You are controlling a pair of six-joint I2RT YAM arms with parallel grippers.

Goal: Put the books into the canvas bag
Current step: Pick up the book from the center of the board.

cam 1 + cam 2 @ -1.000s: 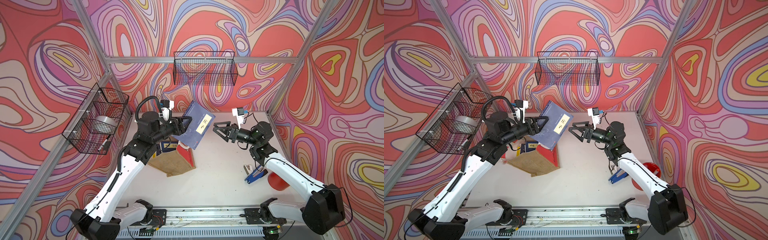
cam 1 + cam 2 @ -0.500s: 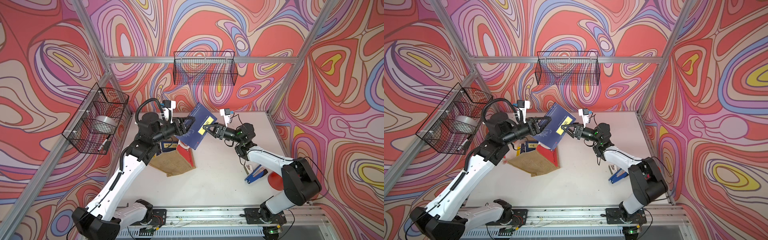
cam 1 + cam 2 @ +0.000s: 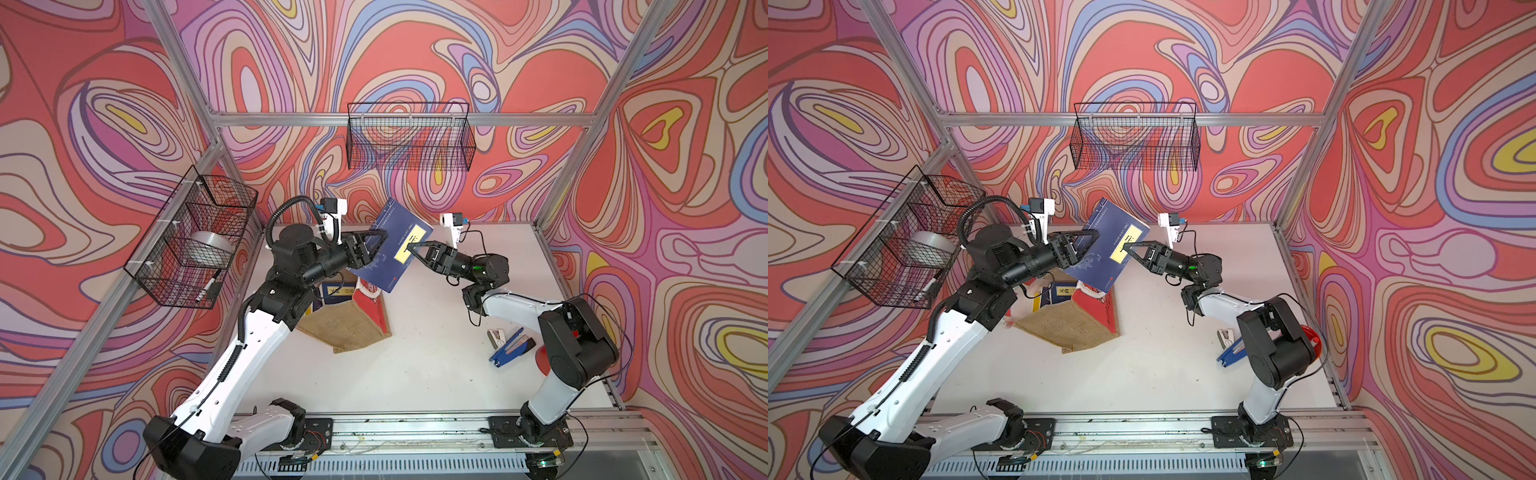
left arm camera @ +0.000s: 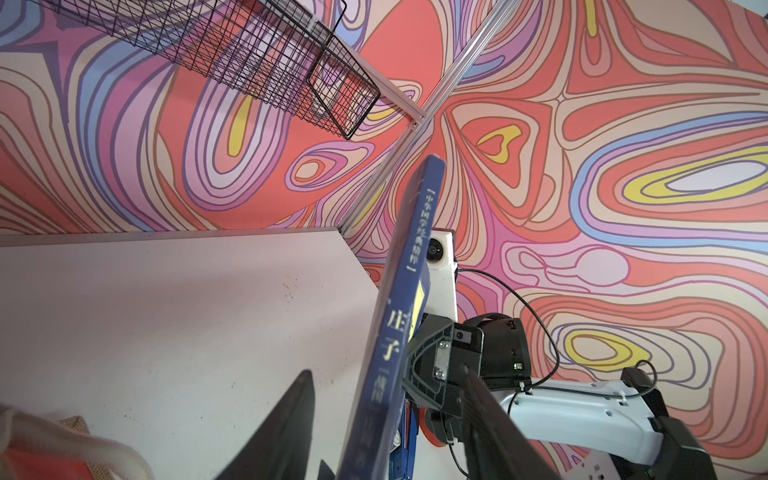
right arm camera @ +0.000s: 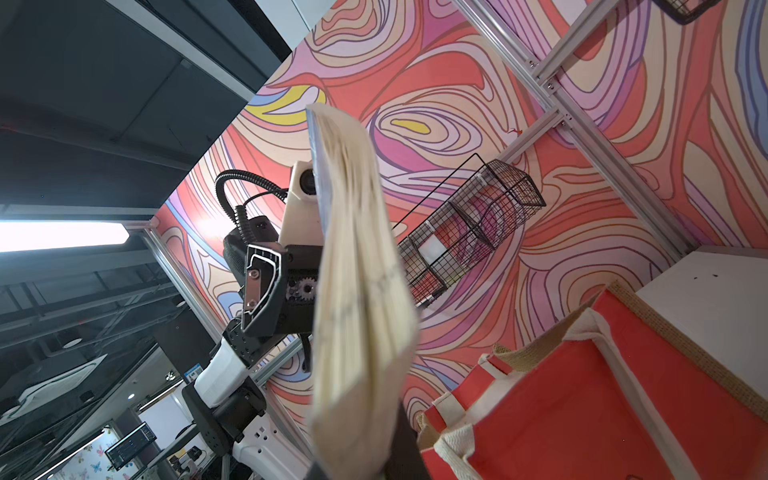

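Observation:
A dark navy book (image 3: pixel 390 245) (image 3: pixel 1108 249) with a yellow label hangs tilted in the air above the canvas bag (image 3: pixel 349 328) (image 3: pixel 1075 328). My left gripper (image 3: pixel 380 243) (image 3: pixel 1090 245) is shut on its left side. The spine (image 4: pixel 399 324) runs down between the left fingers (image 4: pixel 291 415). My right gripper (image 3: pixel 411 249) (image 3: pixel 1127 249) is shut on the book's right edge at the label. The cream page edge (image 5: pixel 357 270) fills the space between the right gripper (image 5: pixel 361 461) jaws. The tan and red bag (image 5: pixel 582 395) lies on the table. A second navy book (image 3: pixel 338 291) shows at its mouth.
A blue stapler (image 3: pixel 509 353) and a red object (image 3: pixel 542 361) lie at the table's right, by the right arm's base. One black wire basket (image 3: pixel 409 141) hangs on the back wall. Another wire basket (image 3: pixel 195 237) on the left wall holds a tape roll (image 3: pixel 210 245).
My right gripper has reached left to the book and closed on its edge at the yellow label. The left gripper has kept its hold and the book has barely moved.

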